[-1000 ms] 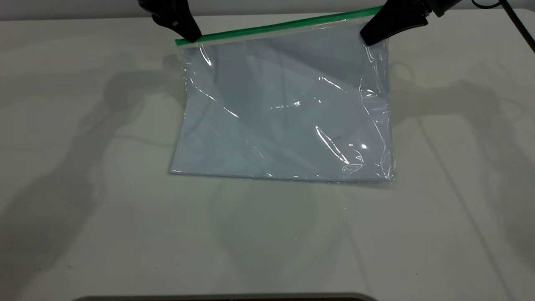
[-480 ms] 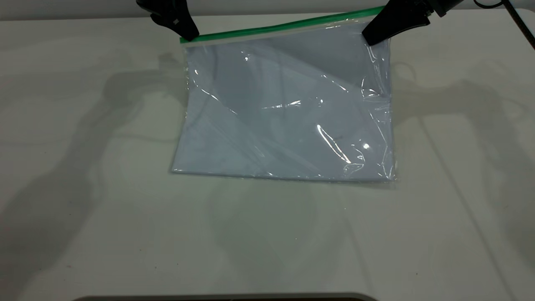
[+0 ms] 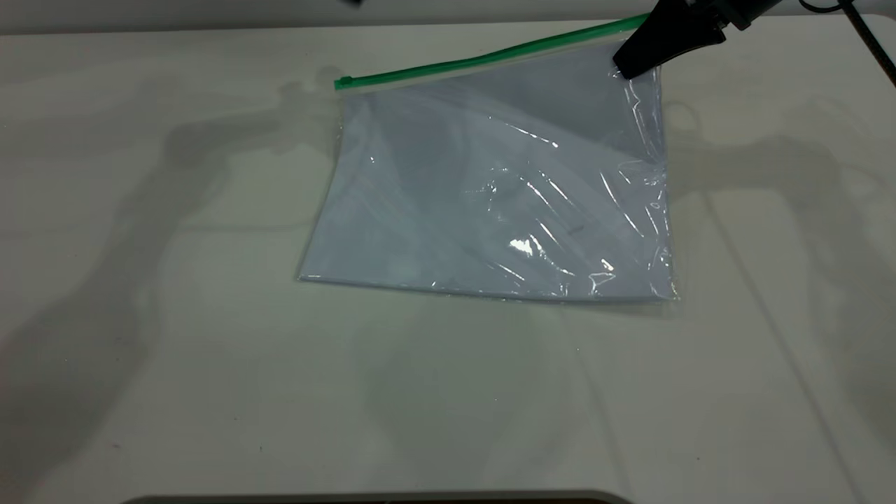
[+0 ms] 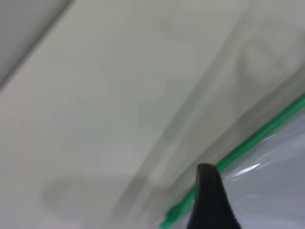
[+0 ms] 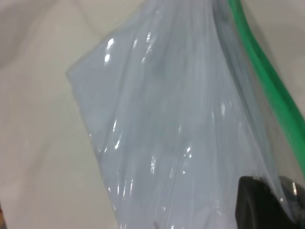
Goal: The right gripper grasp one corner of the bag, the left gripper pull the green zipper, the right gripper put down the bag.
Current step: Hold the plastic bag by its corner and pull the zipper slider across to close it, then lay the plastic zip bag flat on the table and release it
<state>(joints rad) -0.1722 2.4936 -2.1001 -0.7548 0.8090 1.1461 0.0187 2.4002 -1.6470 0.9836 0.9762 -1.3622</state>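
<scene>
The bag (image 3: pixel 490 189), a clear pouch with white sheets inside, lies on the white table with its far right corner lifted. My right gripper (image 3: pixel 625 68) is shut on that corner; in the right wrist view (image 5: pixel 279 200) the film runs between its two black fingers. The green zipper (image 3: pixel 483 59) runs along the far edge, and its slider tab (image 3: pixel 343 82) is at the left end. My left gripper (image 4: pixel 236 191) is above the zipper's left end, apart from it. Only one of its fingers (image 4: pixel 209 195) shows, with nothing held. It is almost out of the exterior view.
The white table (image 3: pixel 175 350) reaches all round the bag. Its far edge (image 3: pixel 175 31) runs just behind the zipper. A thick black cable (image 3: pixel 868 42) hangs at the far right.
My left gripper let go of the zipper's left end and rose out of the exterior view. The bag's left end dropped and shifted right. My right gripper kept its hold on the corner.
</scene>
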